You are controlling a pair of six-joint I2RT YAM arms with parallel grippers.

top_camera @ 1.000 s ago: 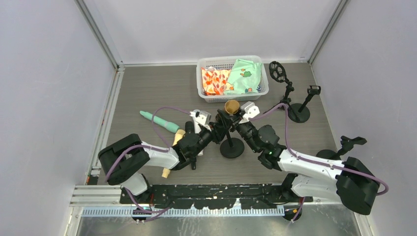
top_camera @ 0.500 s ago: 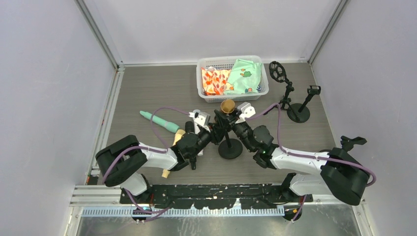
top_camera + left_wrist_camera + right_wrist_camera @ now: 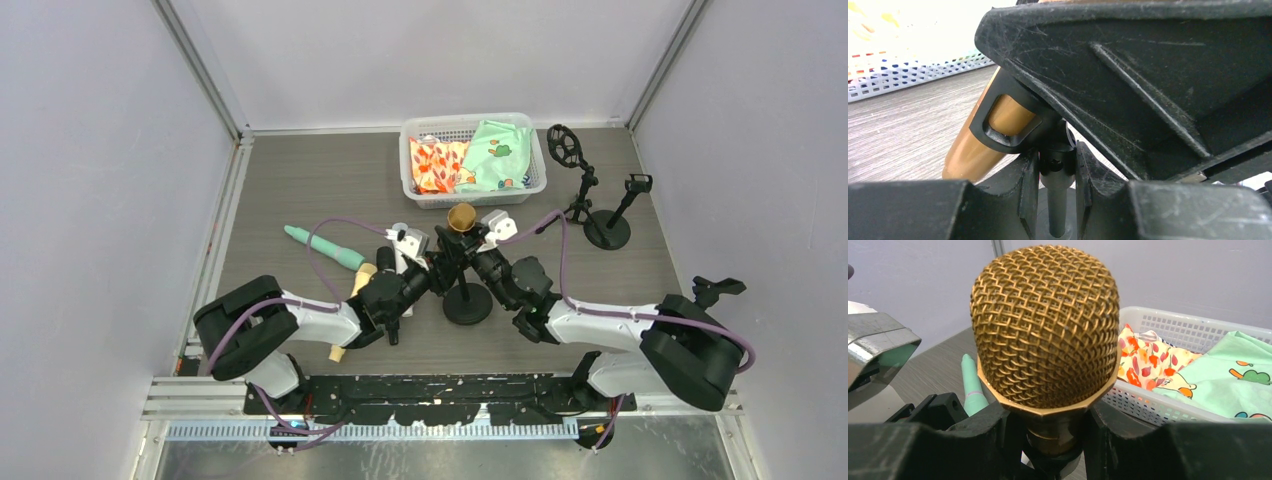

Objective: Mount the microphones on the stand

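Note:
The gold microphone [image 3: 461, 217] stands tilted in the clip of the black stand [image 3: 467, 303] at mid table. My right gripper [image 3: 478, 243] is shut on its neck; in the right wrist view the mesh head [image 3: 1045, 325] rises above the gripper [image 3: 1055, 437]. My left gripper [image 3: 436, 270] is shut on the stand's pole just under the clip. In the left wrist view the gripper [image 3: 1058, 172] pinches the pole joint, and the gold body [image 3: 973, 150] passes through the clip [image 3: 1008, 125]. A teal microphone [image 3: 325, 247] lies on the table to the left.
A cream microphone [image 3: 350, 300] lies partly under my left arm. A white basket [image 3: 472, 190] with cloths sits behind the stand. A second stand [image 3: 607, 228] with a round pop filter [image 3: 566, 146] is at the right back; another stand [image 3: 705, 292] is by the right arm.
My right gripper has carried the gold microphone a little left and down toward the clip, and the stand base has shifted slightly left. The left gripper stays on the pole.

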